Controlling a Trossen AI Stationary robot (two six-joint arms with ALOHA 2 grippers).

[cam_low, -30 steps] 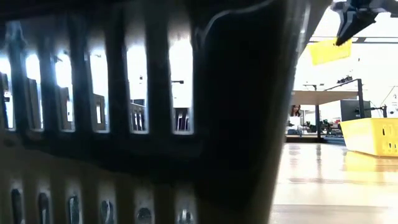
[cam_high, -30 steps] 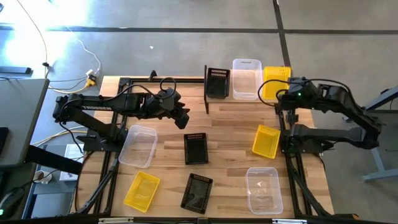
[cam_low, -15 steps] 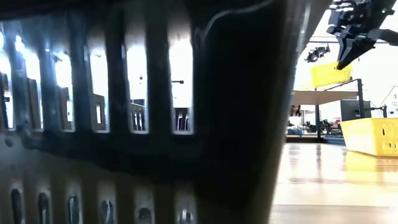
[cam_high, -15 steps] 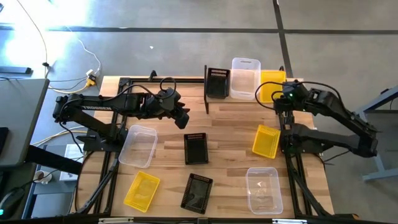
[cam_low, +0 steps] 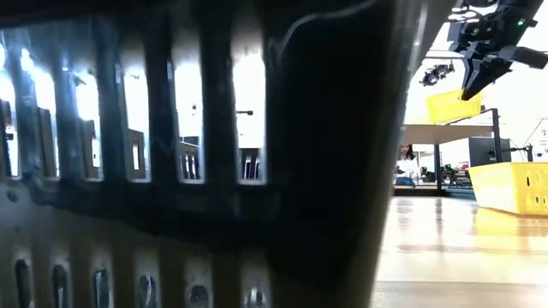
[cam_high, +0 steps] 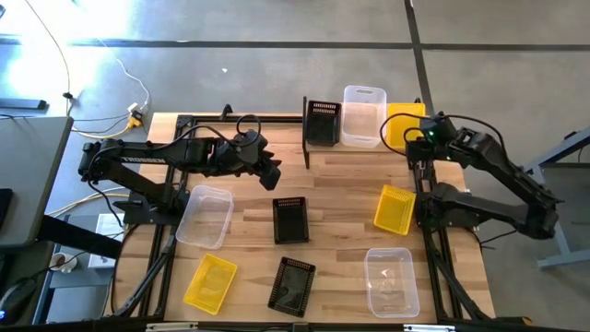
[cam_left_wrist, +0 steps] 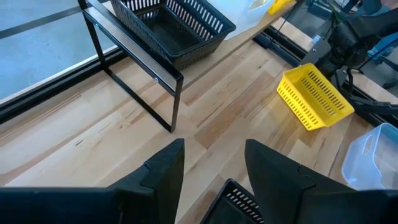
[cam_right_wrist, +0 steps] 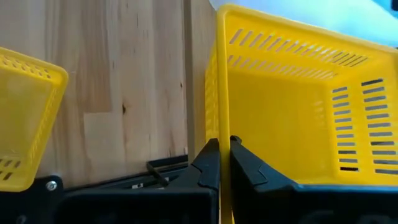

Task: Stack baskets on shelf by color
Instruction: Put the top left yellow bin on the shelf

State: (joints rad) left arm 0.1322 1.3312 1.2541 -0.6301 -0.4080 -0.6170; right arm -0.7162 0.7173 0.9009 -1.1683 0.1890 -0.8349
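Note:
The shelf [cam_high: 369,146] stands at the table's far edge, and its light plank carries a black basket [cam_high: 323,122] and a clear tub [cam_high: 364,115]. My right gripper [cam_high: 422,138] is over the shelf's right end, shut on a yellow basket [cam_high: 402,124]. The low view shows that basket [cam_low: 454,104] below the gripper [cam_low: 476,79]. My left gripper [cam_high: 273,177] hovers open left of the shelf, above a black basket [cam_high: 291,219] on the table; in its wrist view the fingers [cam_left_wrist: 214,168] stand apart over that basket's rim [cam_left_wrist: 239,202]. My right gripper pinches the yellow basket's wall at its rim [cam_right_wrist: 222,127], one finger inside the basket and one outside. The fingers come from above. The basket hangs tilted below them; in the low view no gap shows under it.
Lying on the table are a clear tub [cam_high: 205,217], a yellow basket [cam_high: 210,282], a black basket [cam_high: 292,286], a clear tub [cam_high: 390,279] and a yellow basket [cam_high: 395,209]. The near black basket [cam_low: 197,154] blocks most of the low view. A person [cam_low: 404,167] is far behind.
My right gripper has come down toward the shelf with the yellow basket, shifting a little toward the table's left. The basket hangs lower than a second ago. The left arm has kept still.

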